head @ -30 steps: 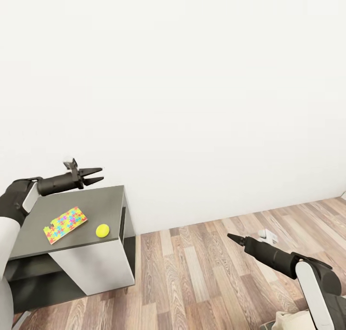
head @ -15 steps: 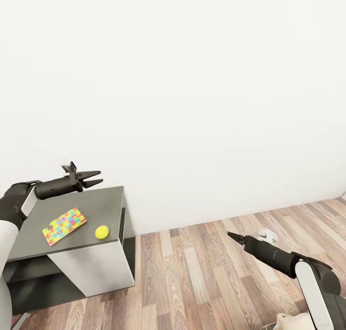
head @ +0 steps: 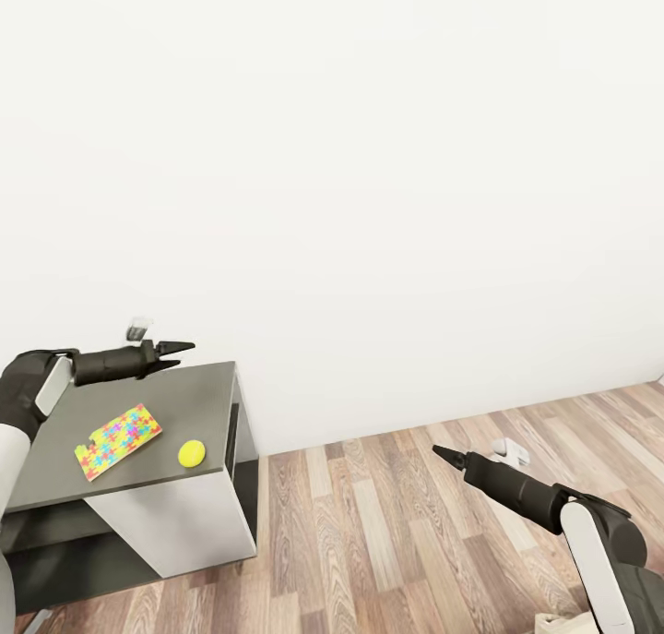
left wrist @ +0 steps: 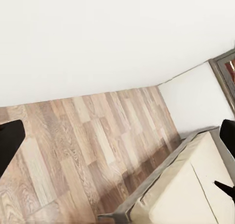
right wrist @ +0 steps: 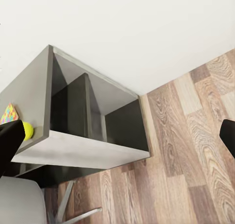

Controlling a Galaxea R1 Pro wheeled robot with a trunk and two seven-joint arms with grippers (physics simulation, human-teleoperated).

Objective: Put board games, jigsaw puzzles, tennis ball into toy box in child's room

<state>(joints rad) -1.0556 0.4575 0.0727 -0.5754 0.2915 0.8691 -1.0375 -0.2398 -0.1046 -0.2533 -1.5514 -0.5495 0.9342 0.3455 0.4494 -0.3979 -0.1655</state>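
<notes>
One jigsaw puzzle (head: 117,428) lies flat on the table (head: 55,472), with the yellow tennis ball (head: 192,452) to its right near the table's end. My left gripper (head: 175,350) hovers open above the table's far edge, beyond the puzzle, holding nothing. Over the wood floor to the right, my right gripper (head: 441,452) is open and empty, pointing towards the table. The right wrist view shows the tennis ball (right wrist: 28,130) and a corner of the puzzle (right wrist: 8,114) on the table's end (right wrist: 73,148). The bed (left wrist: 181,190) appears in the left wrist view. The board games and toy box are out of view.
A white wall stands right behind the table. Wood-plank floor (head: 387,523) spreads to the right. The table's end has open dark shelves (right wrist: 78,111). A pale rounded thing on thin metal legs (right wrist: 19,199) stands by the table.
My left gripper has rolled about its wrist, so its fingers now nearly overlap in the head view. The whole picture shifted slightly. The right arm, puzzle and ball have not moved.
</notes>
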